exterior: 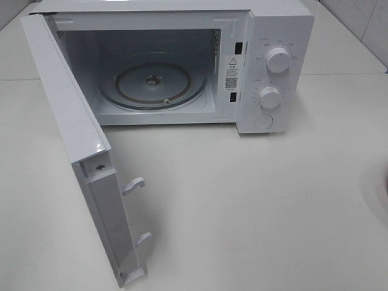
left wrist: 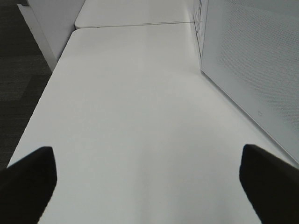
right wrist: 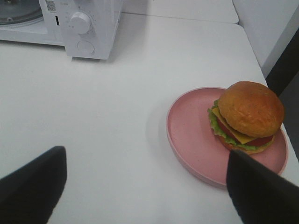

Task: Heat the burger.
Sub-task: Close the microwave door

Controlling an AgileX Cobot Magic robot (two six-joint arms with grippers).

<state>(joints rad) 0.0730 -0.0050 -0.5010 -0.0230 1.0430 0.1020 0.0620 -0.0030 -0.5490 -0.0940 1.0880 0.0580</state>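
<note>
The burger (right wrist: pixel 250 114) has an orange-brown domed bun with lettuce, cheese and tomato showing. It sits toward one side of a salmon-pink plate (right wrist: pixel 191 126) on the white table. My right gripper (right wrist: pixel 147 186) is open; its dark fingers (right wrist: pixel 32 184) stand wide apart, short of the plate, with nothing between them. My left gripper (left wrist: pixel 148 186) is open too, over bare table beside the microwave door (left wrist: pixel 252 70). The microwave (exterior: pixel 182 60) stands open, with its glass turntable (exterior: pixel 151 85) bare. Neither gripper nor the burger shows in the exterior high view.
The microwave door (exterior: pixel 73 139) swings out toward the front left, and two latch hooks (exterior: pixel 134 185) stick out of its edge. Two white knobs (exterior: pixel 277 59) are on the right panel. The table edge and a dark floor (left wrist: pixel 18 60) lie beside the left arm.
</note>
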